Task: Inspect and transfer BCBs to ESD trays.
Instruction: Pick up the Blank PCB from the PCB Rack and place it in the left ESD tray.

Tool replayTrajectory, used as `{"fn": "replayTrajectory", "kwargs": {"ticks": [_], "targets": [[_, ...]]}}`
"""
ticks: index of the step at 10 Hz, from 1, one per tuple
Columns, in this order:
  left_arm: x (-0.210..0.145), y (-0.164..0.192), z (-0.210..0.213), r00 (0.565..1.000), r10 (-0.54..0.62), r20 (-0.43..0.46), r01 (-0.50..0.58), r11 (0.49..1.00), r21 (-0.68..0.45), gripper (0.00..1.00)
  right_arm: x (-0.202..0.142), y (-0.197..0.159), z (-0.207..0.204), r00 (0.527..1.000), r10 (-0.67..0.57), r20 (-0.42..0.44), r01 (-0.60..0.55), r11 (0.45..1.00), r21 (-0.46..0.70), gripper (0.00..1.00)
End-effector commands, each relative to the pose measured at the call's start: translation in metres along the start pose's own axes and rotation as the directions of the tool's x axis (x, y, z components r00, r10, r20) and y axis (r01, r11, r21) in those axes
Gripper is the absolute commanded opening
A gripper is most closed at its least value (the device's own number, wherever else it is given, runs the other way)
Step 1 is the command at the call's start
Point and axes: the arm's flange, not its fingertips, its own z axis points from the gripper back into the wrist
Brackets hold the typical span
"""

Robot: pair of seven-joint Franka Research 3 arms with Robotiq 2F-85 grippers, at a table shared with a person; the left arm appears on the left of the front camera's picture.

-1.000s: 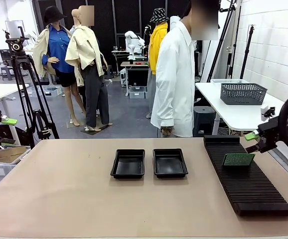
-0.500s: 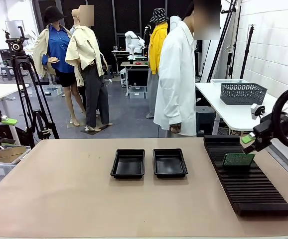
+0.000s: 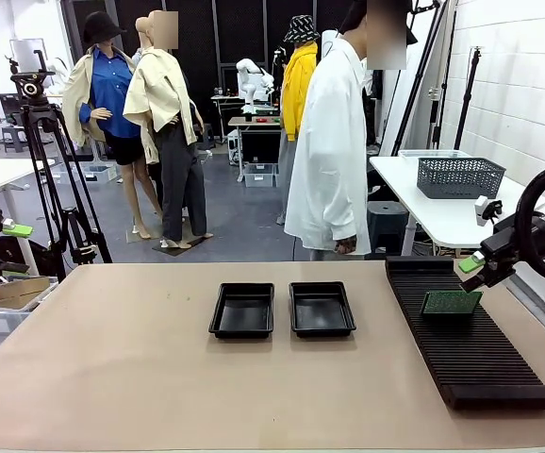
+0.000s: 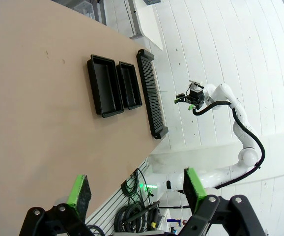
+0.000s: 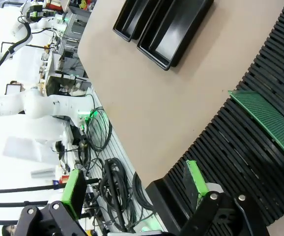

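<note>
By the rack (image 3: 480, 363), R gripper (image 3: 471, 265) has turned a bit near the board (image 3: 452, 303), jaws wide & empty. Pick-up looks next; trays (image 3: 242, 334) still bare.

You see the right gripper (image 3: 470, 272) turned slightly compared with a second ago, still above the BCB (image 3: 451, 302) standing in the slotted rack (image 3: 470, 354). Its arm's black cable loop rides higher at the picture's right edge. Across the table, the person's hand (image 3: 347, 246) now hangs farther right, nearer the rack's far end.
</note>
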Motion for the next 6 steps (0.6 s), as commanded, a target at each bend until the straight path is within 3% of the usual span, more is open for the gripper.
{"fn": "replayTrajectory", "kwargs": {"ticks": [1, 4, 6], "targets": [[0.0, -0.003, 0.002, 1.0, 0.013, -0.002, -0.013, 1.0, 0.003, 1.0, 0.0, 0.0, -0.002, 1.0, -0.007, 0.013, 0.007, 1.0, 0.006, 1.0], [0.0, -0.003, 0.002, 1.0, 0.013, -0.002, -0.013, 1.0, 0.003, 1.0, 0.0, 0.0, 0.0, 1.0, 0.0, 0.0, 0.0, 1.0, 0.0, 1.0], [0.0, -0.003, 0.002, 1.0, 0.013, -0.002, -0.013, 1.0, 0.003, 1.0, 0.032, 0.003, -0.006, 0.982, 0.175, -0.072, -0.176, 0.984, -0.01, 1.0]]}}
